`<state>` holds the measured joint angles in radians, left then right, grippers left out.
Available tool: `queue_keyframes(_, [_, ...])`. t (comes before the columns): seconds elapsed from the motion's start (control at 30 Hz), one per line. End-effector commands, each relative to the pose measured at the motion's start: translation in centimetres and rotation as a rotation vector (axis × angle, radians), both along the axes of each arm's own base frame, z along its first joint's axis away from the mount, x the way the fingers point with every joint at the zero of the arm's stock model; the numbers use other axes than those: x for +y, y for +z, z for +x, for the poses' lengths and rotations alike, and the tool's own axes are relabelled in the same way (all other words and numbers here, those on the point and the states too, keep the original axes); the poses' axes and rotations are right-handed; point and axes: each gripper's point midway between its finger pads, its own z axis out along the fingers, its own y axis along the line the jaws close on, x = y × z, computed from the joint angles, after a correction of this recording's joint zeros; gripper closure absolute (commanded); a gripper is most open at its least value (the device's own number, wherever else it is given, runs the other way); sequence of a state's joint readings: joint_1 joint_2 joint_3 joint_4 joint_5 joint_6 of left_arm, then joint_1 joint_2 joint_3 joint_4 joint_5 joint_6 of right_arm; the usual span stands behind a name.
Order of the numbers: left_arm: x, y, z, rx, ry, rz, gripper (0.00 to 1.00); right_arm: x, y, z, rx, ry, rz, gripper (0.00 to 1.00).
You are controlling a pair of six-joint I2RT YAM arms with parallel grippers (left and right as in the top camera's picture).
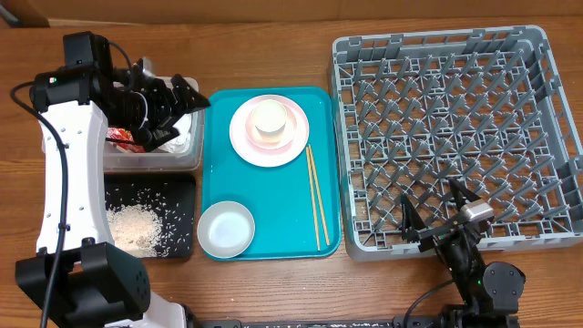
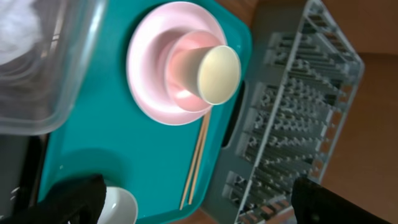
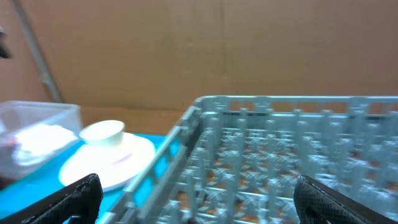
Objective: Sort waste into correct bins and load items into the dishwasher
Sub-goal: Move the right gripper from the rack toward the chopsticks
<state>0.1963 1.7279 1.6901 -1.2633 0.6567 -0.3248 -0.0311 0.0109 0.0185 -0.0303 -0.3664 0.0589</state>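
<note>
Dish rack [image 1: 455, 137] takes the right side of the tabletop and has no dishes in it. The teal tray [image 1: 273, 182] is in the middle. On the left are the clear tub [image 1: 155, 155] at the back and the black tray [image 1: 182, 196] in front of it.

The waste looks sorted. A red wrapper [image 1: 118, 137] and a white napkin [image 2: 18, 25] are in the tub, and the rice [image 1: 137, 226] is on the black tray. Judged next step is loading dishes.

Left arm [image 1: 64, 164] reaches over the tub. The left jaws are spread wide with nothing between them. The plate [image 2: 144, 68] lies just right of them at the back of the teal tray. The pinkish bowl [image 2: 177, 84] is stacked on it with the cup [image 2: 214, 73] inside. The left arm is clearly the nearer one for that stack, and the rack is further right, past the tray rim.

The right jaws are also wide and empty. They sit at the rack's near-left corner, over the pegs.

The white-grey bowl [image 1: 226, 228] is at the tray's front-left, near the black tray.

The chopsticks [image 1: 315, 196] lie side by side, long axis running front to back. They sit along the tray's right rim, just beside the rack wall. The right arm is closer to them. Pinching across them looks tight, with the rim and rack wall close on that side. The middle of the tray is bare, so there is room to approach from the left.
</note>
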Motion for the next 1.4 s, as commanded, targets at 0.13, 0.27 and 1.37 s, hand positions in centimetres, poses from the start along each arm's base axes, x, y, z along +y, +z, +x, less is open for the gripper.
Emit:
queue_keyframes(0.13, [-1.1, 2.1, 0.8, -0.132, -0.090, -0.044, 0.00, -0.4, 3.0, -0.6, 0.032, -0.018, 0.149, 0.00])
queue_keyframes(0.27, [-0.9, 2.3, 1.4, -0.163, -0.091, -0.035, 0.00, -0.9, 6.3, -0.8, 0.043, -0.054, 0.145, 0.00])
queue_keyframes(1.37, [7.0, -1.6, 1.4, -0.045, 0.060, 0.449, 0.00, 25.4, 0.7, -1.4, 0.967, 0.576, -0.175, 0.00])
